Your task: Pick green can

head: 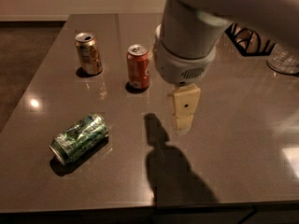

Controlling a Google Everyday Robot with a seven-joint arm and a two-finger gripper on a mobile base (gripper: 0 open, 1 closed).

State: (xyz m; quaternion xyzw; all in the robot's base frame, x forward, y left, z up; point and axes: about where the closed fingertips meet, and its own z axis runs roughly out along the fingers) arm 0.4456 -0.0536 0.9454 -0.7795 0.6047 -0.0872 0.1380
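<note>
The green can [78, 137] lies on its side on the dark table [233, 139] at the front left, silver end toward the front left. My gripper [184, 110] hangs from the large grey wrist above the middle of the table, well to the right of the green can and a little farther back. It holds nothing. Its shadow falls on the table between it and the can.
An orange-red can [138, 66] stands upright just left of the wrist. A gold-brown can [88, 53] stands upright farther back left. A glass object [283, 59] and a black wire object [246, 37] sit at the right rear. The table's front edge runs along the bottom.
</note>
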